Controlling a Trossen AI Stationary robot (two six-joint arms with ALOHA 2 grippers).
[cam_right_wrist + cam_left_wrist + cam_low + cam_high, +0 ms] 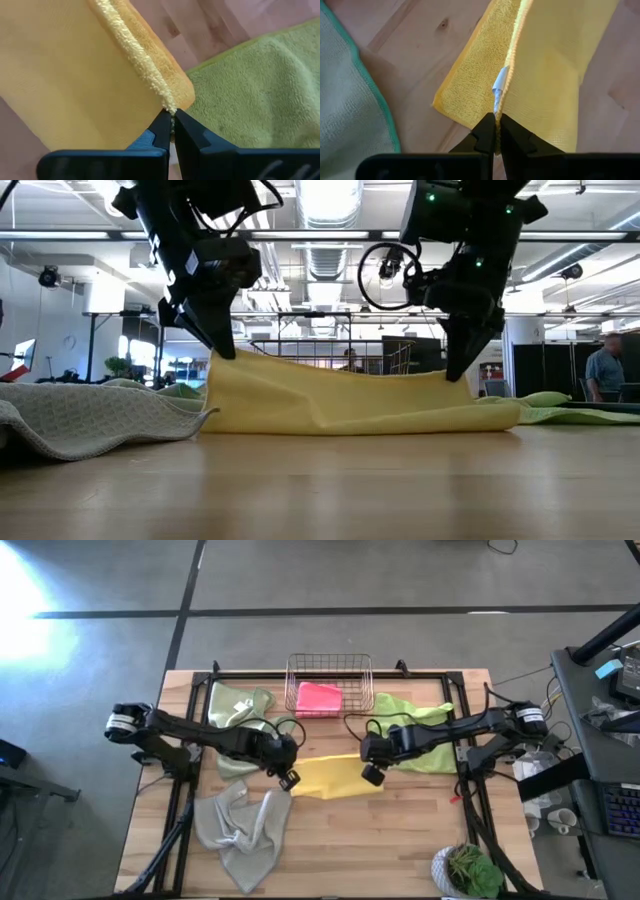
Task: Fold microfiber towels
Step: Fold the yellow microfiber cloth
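Observation:
The yellow towel [335, 777] lies at the table's middle, one edge raised between my two grippers. My left gripper [288, 778] is shut on its left end and my right gripper [372, 773] is shut on its right end. The pink towel [320, 697] lies in the copper wire basket [330, 665]. The lime green towel [420, 735] lies flat on the right. The pale sage towel [238, 710] lies at the back left. The grey-beige towel [240, 825] lies crumpled at the front left. My left gripper pinches the yellow towel's raised edge [504, 102] at its left corner between its two fingers, beside a small white label [499, 89]. The fingers point down from above. The held edge sags toward the other gripper, and the towel's lower part [350, 420] lies on the table. My right gripper pinches the yellow towel's right corner [170, 106] on its hemmed edge between its two fingers, pointing down from above. The corner is lifted above the table [455, 375], and the cloth slopes down from it onto the wood.
A potted plant [465, 870] stands at the front right corner. The lime green towel lies right beside the yellow towel's right end [250, 90]. The grey-beige towel's edge [350, 100] lies close to its left end. Bare wood [400, 840] shows at the front middle.

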